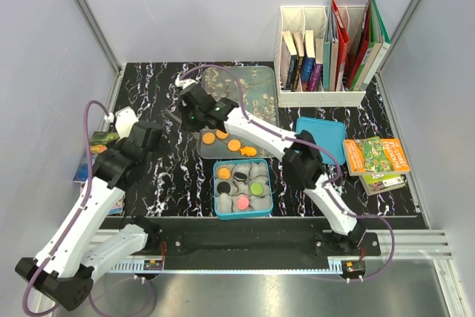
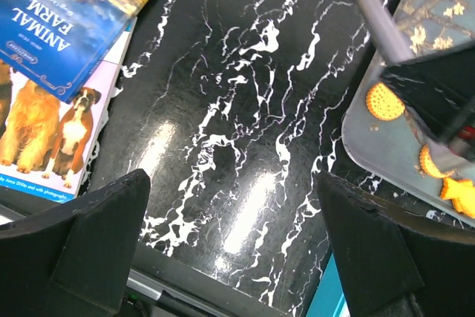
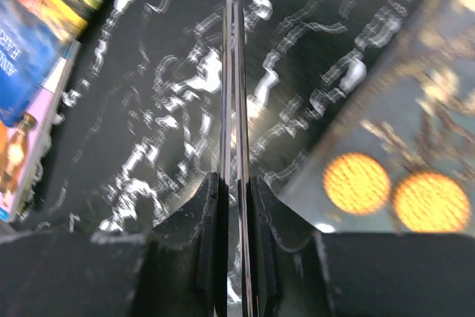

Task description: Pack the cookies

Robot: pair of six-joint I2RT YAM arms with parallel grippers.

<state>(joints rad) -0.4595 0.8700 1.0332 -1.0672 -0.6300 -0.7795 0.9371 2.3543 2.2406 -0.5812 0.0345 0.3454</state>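
Observation:
Several orange cookies (image 1: 231, 144) lie on a clear tray (image 1: 205, 151) mid-table; they also show in the right wrist view (image 3: 356, 183) and the left wrist view (image 2: 385, 101). In front of the tray stands a teal box (image 1: 243, 214) of grey paper cups holding an orange (image 1: 223, 173), a green (image 1: 257, 188), a pink (image 1: 243, 201) and black cookies. My right gripper (image 1: 191, 111) (image 3: 237, 191) hovers left of the tray, shut on thin metal tongs (image 3: 232, 72) that point out over the black tabletop. The left gripper (image 1: 145, 139) (image 2: 237, 213) stands wide open over bare table, holding nothing.
A teal lid (image 1: 320, 139) lies right of the tray. The tray is patterned with blossoms. A white rack of books (image 1: 330, 50) stands at the back right. Loose books lie at the right (image 1: 377, 157) and the left edge (image 1: 93, 146) (image 2: 59, 42).

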